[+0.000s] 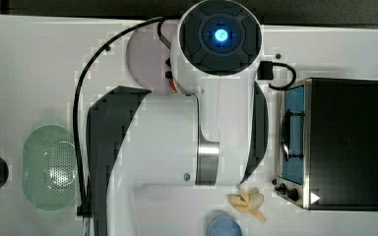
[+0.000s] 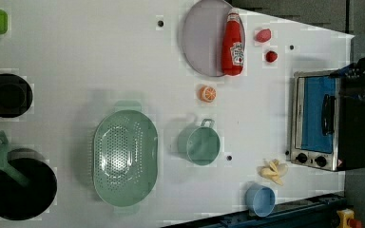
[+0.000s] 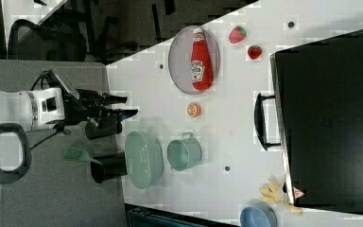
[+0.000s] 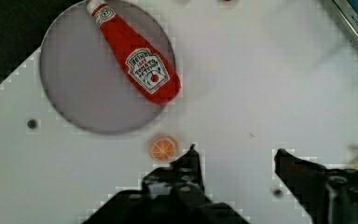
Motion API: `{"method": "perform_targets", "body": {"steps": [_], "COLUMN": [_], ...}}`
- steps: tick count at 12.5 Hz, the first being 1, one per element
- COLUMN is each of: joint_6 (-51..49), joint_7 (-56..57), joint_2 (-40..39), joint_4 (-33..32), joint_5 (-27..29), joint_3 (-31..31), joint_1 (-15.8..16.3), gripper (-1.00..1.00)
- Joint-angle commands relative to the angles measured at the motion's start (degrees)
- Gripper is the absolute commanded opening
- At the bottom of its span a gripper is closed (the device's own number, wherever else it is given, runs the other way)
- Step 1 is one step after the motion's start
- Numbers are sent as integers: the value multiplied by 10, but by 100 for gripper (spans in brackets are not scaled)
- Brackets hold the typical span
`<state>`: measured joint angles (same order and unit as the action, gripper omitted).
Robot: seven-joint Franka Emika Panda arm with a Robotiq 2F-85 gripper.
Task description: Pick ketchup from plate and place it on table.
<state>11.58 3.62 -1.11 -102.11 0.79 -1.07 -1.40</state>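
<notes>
Fingers (image 4: 190, 164) spread wide, gripping nothing. Ketchup (image 4: 140, 65) lying flat on the plate (image 4: 79, 88), well ahead of the fingers, beyond the orange slice (image 4: 163, 148) beside one fingertip. Best to straddle the bottle's narrow width, close mid-label, then set down on bare counter (image 4: 261, 84).
</notes>
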Motion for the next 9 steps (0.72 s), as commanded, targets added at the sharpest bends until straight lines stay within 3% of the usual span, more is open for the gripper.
{"method": "perform_targets", "body": {"steps": [1,3,9], "joint_6": [-117,-110,-23], "joint_7": [-18,-17,20], "joint_2": [164,154,48], "joint_4": [-64,-64,-63], "joint_5": [10,10,10], "joint_3": [-24,-25,-48], "joint_1": [-60,-59,-55], "gripper": [58,99,100]}}
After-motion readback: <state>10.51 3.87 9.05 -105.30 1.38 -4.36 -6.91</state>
